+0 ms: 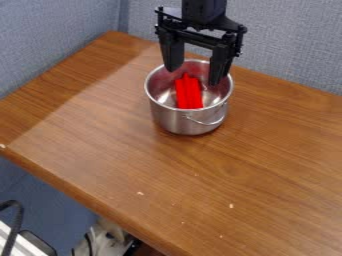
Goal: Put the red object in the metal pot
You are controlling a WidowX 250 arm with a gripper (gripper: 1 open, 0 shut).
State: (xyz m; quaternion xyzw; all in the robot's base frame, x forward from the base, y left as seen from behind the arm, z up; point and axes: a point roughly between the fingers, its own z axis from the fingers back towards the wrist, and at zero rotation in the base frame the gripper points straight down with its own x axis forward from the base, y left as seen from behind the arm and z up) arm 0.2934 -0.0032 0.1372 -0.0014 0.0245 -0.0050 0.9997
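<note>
The claw is spread wide over the metal pot, probably to leave the red object lying freely inside.

The red object is a small, bright red, elongated block-like piece with a smooth look. It shows within the round opening of the metal pot, below the level of the far rim, its long side running roughly from the far side of the opening toward the near side. Whether it touches the pot's bottom cannot be told. The pot is shiny silver, with straight sides and a thin handle at its near right side. It stands upright on the wooden tabletop, nearer the far edge than the long edge at the lower left.
</note>
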